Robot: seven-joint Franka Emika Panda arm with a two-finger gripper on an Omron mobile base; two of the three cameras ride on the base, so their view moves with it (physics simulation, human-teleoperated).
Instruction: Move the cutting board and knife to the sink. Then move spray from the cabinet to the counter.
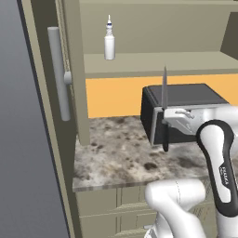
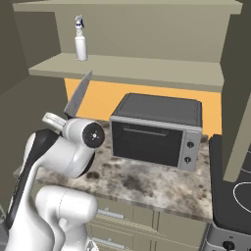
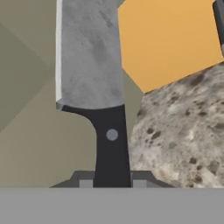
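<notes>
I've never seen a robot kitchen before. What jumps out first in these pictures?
The knife stands out: the white arm's jaws are shut on its black handle, blade pointing up, above the speckled counter. Behind it sits a dark toaster oven against an orange wall. High on the open cabinet's shelf stands a lone white spray.

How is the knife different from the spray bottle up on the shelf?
The knife is held in the air by the gripper, above the counter; the spray bottle stands on the cabinet shelf. The knife is flat, grey and black; the bottle is round and white. Both point upward.
</notes>
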